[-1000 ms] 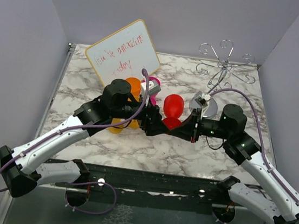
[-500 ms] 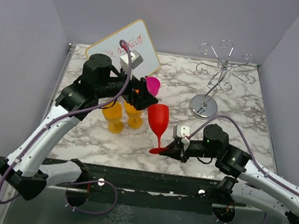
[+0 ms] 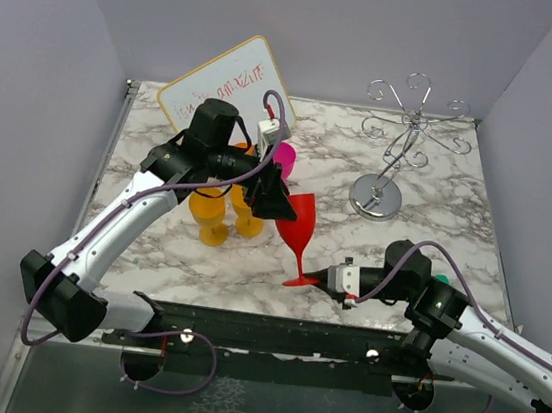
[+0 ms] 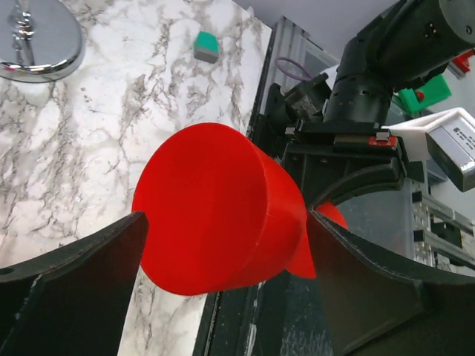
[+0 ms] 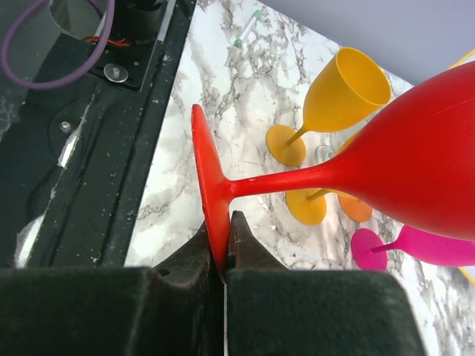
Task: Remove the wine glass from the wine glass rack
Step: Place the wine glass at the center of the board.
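Whereas a second ago both arms were crowded at the foot of the wine glass rack (image 3: 407, 132) with the red wine glass (image 3: 297, 224) between them, the glass is now well clear of the rack, down towards the front edge of the surface (image 3: 440, 186).

- Right fingers (image 5: 182, 271): shut tight on the rim of the glass's round foot, pinching it edge-on. They hold the glass by the foot, with the bowl above.
- Left fingers (image 4: 82, 274): spread wide, one on each side of the red bowl, not gripping. Half a second ago this arm was drawn back, farther from the rack; it has since come in around the bowl.
- The foot hangs well above the surface.
- Two orange glasses (image 3: 213, 209) and a pink glass (image 3: 284, 155) stand beyond the red one, on the side away from the rack.

Judgement: the rack's scroll arms carry no glass, so the removal itself looks done. What remains is for the left fingers to close on the bowl and the right ones to let go of the foot. With only a rim pinch on the foot, it could tip.
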{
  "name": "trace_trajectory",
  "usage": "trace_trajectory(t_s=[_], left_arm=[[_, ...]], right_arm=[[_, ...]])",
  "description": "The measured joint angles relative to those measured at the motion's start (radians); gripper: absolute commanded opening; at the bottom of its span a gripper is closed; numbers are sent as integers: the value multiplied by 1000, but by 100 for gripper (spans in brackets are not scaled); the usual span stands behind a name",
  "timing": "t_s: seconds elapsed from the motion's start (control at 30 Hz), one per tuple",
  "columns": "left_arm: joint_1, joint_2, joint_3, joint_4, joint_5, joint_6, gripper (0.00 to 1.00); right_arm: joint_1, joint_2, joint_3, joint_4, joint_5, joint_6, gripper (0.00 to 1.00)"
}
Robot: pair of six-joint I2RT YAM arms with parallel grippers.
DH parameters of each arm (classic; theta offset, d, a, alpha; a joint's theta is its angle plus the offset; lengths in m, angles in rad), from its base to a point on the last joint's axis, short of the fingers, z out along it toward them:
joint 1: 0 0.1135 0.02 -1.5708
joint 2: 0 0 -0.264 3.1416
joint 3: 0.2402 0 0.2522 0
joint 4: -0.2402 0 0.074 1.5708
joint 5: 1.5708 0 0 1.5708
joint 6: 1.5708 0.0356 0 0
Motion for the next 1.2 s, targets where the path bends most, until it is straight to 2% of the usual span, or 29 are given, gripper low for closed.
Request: trace_trajectory(t_s=[0.23, 0.4, 0.43, 0.63, 0.67, 0.73, 0.8, 0.83, 0.97, 1.2], left_arm=[[0, 36, 0, -3, 127, 34, 42], [0, 21, -3, 0, 225, 63, 4], [0, 16, -3, -1, 241, 63, 0], [-2, -3, -3, -8, 316, 58, 0], [-1, -3, -3, -9, 319, 59, 0], [-2, -3, -3, -10, 321, 63, 0], [-2, -6, -3, -17, 320, 72, 0], [-2, -9, -4, -19, 305, 79, 0], [0, -18, -4, -18, 180, 90, 0], [-27, -14, -4, -16, -146, 68, 0]], right_arm=[[0, -3, -4, -10, 11, -73, 6], [2, -15, -20, -21, 20, -98, 11], [3, -14, -21, -24, 22, -103, 12], [3, -13, -21, -24, 44, -124, 15], [3, -13, -21, -24, 48, -124, 19], [3, -16, -21, -24, 60, -121, 35], [3, -24, -22, -23, 84, -108, 57], [0, -32, -22, -23, 98, -97, 63], [0, -77, -21, -33, 156, -34, 76], [0, -121, 55, -113, 312, 216, 81]])
